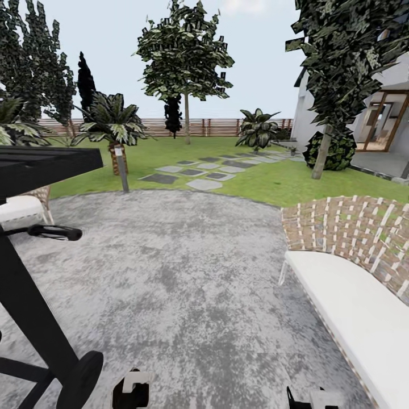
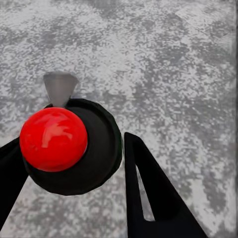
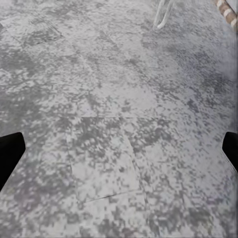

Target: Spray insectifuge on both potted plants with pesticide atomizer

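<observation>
two wicker seats (image 1: 363,250), one black grill (image 1: 40,165), nine-odd stepping stones (image 1: 204,184).

The left pincer (image 1: 132,392) and the right pincer (image 1: 312,399) are cut off by the lower edge of the head view, so their spread cannot be read there. In the right wrist view, only two dark fingertips (image 3: 11,151) are seen at the sides. The white-cushioned wicker sofa (image 1: 363,307) is cropped at the right, and the black grill (image 1: 34,170) at the left. The stepping stones (image 1: 193,173) are too distant for small things to be made out.
</observation>
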Controlling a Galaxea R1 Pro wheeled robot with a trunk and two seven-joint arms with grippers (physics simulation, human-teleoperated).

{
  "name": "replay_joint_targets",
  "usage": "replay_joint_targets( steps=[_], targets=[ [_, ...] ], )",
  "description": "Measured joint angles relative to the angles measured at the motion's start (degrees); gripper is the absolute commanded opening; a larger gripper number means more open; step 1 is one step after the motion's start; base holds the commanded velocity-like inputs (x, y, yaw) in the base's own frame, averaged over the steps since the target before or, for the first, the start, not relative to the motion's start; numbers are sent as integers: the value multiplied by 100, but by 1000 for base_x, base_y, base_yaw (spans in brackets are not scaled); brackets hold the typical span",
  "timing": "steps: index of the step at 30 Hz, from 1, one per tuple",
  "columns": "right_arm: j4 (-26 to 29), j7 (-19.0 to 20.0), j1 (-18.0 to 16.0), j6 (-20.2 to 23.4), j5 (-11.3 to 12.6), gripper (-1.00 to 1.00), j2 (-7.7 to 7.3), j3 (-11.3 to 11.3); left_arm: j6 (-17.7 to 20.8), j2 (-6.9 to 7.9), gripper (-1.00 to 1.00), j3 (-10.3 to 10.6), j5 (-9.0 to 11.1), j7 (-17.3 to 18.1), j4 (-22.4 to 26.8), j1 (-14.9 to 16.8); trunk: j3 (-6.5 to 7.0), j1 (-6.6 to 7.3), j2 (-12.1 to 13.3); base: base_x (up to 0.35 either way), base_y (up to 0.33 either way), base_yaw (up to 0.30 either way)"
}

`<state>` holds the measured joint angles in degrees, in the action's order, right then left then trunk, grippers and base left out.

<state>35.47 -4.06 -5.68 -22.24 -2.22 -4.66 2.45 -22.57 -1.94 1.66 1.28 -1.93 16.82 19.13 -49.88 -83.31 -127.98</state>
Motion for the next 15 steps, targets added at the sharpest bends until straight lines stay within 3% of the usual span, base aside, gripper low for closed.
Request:
replay_joint_targets(
  steps=[8, 15],
  targets=[
    [-1, 0, 0, -3, 0, 100, 0, -5, 0, 0, -100, 0, 0, 0, 0, 0, 1, 0, 0, 281, -163, -4],
    [-3, -1, -1, 1, -1, 100, 0, -7, 0, 0, -100, 0, 0, 0, 1, 0, 1, 0, 0, 321, -27, 0]
  ],
)
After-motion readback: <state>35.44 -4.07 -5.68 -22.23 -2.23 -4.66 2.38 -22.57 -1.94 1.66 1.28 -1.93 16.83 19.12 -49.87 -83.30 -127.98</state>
